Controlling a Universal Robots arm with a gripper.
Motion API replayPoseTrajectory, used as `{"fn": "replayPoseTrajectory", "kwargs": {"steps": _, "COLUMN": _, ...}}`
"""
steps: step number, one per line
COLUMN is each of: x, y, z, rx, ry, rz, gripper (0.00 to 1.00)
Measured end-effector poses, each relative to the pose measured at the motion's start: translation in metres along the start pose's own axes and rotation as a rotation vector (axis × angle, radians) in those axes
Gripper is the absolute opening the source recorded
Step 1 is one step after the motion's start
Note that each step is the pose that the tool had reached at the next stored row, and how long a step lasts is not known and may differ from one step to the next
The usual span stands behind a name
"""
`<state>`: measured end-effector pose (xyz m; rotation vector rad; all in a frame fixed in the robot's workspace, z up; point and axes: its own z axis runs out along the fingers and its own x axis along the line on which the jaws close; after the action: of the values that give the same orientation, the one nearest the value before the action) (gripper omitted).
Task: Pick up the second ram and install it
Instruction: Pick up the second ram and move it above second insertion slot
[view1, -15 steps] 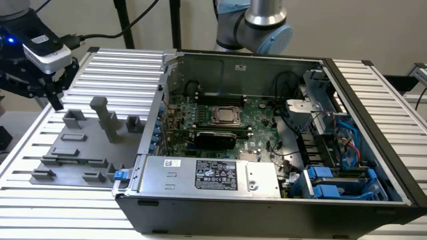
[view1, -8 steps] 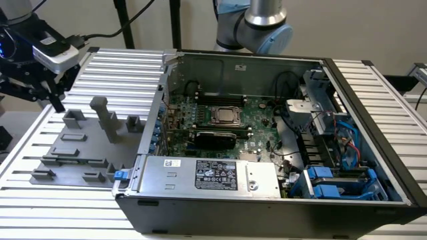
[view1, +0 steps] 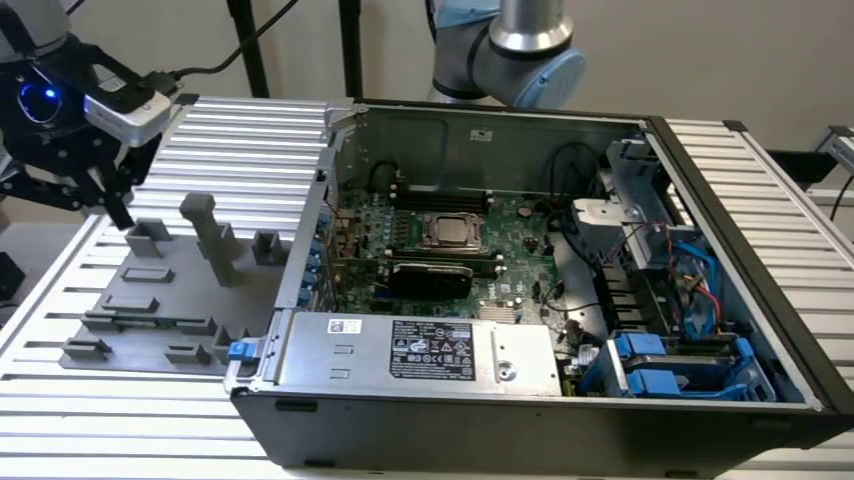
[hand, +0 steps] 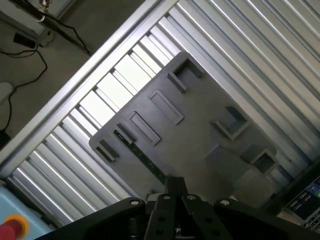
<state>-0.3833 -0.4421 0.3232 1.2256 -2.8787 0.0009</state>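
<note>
The gripper (view1: 114, 205) hung clenched on nothing above the far left end of the gray fixture plate (view1: 174, 300). The second ram (hand: 141, 156) lay flat in a slot toward the plate's near left side, apart from the fingertips. The open computer case (view1: 561, 425) stood to the right.

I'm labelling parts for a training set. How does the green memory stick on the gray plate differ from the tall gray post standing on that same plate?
The memory stick is green and dark; the post is plain gray, like the plate. The memory stick lies low along the plate; the post stands upright, taller than anything else on it. The memory stick is thin; the post is chunkier. Both sit on the plate, outside the computer case.
</note>
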Motion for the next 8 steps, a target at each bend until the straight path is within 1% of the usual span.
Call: {"fn": "replayPoseTrajectory", "kwargs": {"steps": 8, "x": -0.0001, "y": 0.0, "z": 0.0066, "rx": 0.0017, "ry": 0.0006, "rz": -0.145, "gripper": 0.11}}
